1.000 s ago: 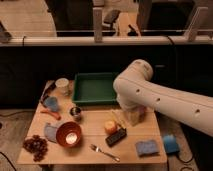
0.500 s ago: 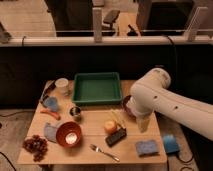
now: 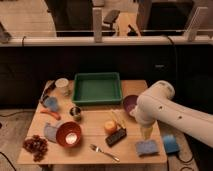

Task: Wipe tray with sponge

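Note:
The green tray [image 3: 97, 89] stands empty at the back middle of the wooden table [image 3: 95, 120]. A blue sponge [image 3: 146, 147] lies flat on the table's front right corner. My white arm [image 3: 165, 112] comes in from the right. Its gripper [image 3: 146, 131] hangs pointing down well above and behind the sponge, well to the right of and in front of the tray. I see nothing held in it.
A purple bowl [image 3: 130, 103], an orange [image 3: 110, 127], a black object [image 3: 117, 137] and a fork [image 3: 104, 152] lie between tray and sponge. On the left are a red bowl [image 3: 68, 134], grapes [image 3: 35, 145], a white cup [image 3: 62, 86] and a small can [image 3: 76, 113]. A blue object [image 3: 170, 143] sits right of the table.
My arm has swung to the right and lower, off the tray's right side, and the gripper has come down toward the blue sponge. The objects on the table have not moved.

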`<state>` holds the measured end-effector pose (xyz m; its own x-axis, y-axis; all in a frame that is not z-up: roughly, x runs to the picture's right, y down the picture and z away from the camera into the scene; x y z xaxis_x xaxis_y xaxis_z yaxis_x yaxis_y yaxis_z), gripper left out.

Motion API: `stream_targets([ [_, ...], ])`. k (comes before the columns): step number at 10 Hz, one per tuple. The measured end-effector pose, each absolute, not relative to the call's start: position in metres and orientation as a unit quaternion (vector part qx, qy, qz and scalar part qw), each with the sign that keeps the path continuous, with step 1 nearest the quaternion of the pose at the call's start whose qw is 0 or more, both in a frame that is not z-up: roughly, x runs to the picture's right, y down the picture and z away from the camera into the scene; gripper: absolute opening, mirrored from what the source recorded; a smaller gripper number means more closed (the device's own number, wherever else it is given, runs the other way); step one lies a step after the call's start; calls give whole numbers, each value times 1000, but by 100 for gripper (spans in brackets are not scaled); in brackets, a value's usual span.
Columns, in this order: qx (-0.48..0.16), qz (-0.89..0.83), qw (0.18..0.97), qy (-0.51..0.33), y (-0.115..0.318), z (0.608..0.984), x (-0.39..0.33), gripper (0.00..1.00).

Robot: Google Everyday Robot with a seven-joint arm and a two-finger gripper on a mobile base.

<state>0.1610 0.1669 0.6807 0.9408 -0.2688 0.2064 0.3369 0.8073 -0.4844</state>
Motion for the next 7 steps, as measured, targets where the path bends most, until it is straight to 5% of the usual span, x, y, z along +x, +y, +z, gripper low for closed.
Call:
stream_targets([
  [7,-271,-135,951,-69,198,698,180,80],
])
